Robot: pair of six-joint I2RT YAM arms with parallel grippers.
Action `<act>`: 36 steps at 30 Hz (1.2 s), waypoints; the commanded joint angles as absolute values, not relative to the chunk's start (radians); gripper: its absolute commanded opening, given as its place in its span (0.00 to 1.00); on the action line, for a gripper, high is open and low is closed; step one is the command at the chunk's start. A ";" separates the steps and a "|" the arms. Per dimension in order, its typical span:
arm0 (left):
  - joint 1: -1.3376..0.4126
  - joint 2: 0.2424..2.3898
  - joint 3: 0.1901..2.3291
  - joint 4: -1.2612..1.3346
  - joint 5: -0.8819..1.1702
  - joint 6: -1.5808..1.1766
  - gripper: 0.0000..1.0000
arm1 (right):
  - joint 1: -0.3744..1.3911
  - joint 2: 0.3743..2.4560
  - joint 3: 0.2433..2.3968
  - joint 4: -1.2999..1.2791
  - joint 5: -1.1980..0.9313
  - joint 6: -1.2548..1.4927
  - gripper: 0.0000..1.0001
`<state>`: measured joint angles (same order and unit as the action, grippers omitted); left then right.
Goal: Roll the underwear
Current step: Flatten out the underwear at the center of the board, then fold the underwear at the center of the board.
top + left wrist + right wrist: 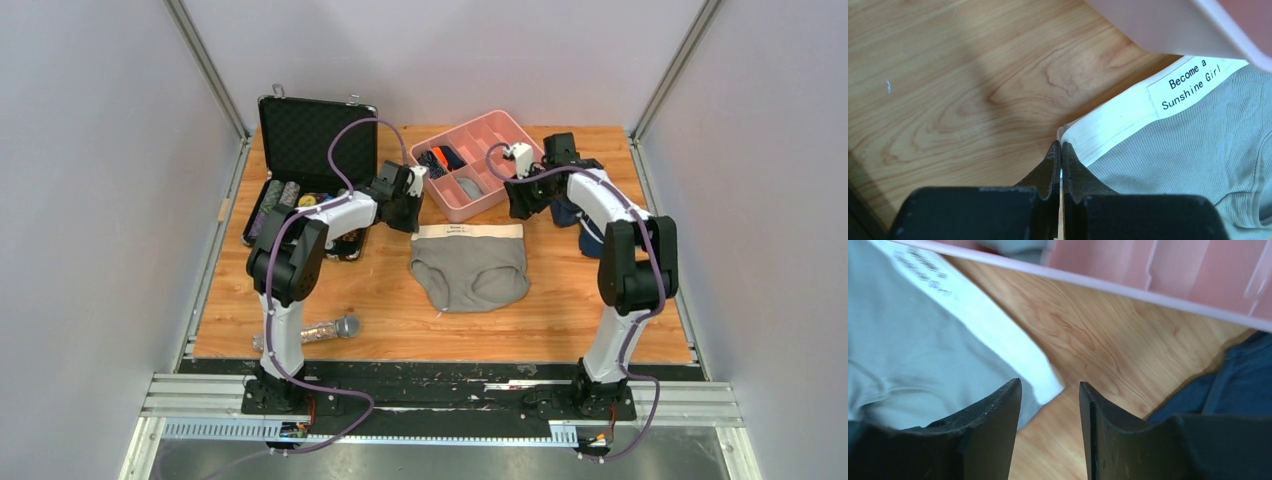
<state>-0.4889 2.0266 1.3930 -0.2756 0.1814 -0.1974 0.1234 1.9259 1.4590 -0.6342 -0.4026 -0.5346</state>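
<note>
The gray-taupe underwear (470, 270) lies spread flat on the wooden table, its cream waistband toward the pink tray. My left gripper (410, 224) is at the band's left corner. In the left wrist view its jaws (1061, 145) are pressed together right at that corner of the underwear (1188, 145), with a sliver of white cloth between them. My right gripper (522, 214) hovers at the band's right corner. In the right wrist view it (1050, 385) stands open, and the corner of the underwear (923, 340) lies loose just ahead of the left finger.
The pink divided tray (478, 208) with rolled items stands just behind the waistband, close to both grippers. A navy garment (565, 215) lies under the right arm. An open black case (315, 130) sits at the back left. A microphone (330, 328) lies near the left arm's base.
</note>
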 commanded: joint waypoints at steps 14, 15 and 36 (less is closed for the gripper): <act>-0.481 1.904 1.335 -0.251 0.214 -0.296 0.15 | 0.574 1.902 1.491 -0.547 -0.589 -0.516 0.30; -0.481 1.902 1.336 -0.255 0.218 -0.294 0.30 | 0.584 1.928 1.513 -0.541 -0.588 -0.513 0.30; -0.390 1.971 1.305 -0.197 0.421 -0.386 0.56 | 0.648 2.058 1.528 -0.515 -0.604 -0.502 0.30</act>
<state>-0.3840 1.9179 1.2648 -0.2493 0.3435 -0.3794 0.6300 2.0426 1.5471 -0.5533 -0.5701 -0.5014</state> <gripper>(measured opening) 0.570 0.298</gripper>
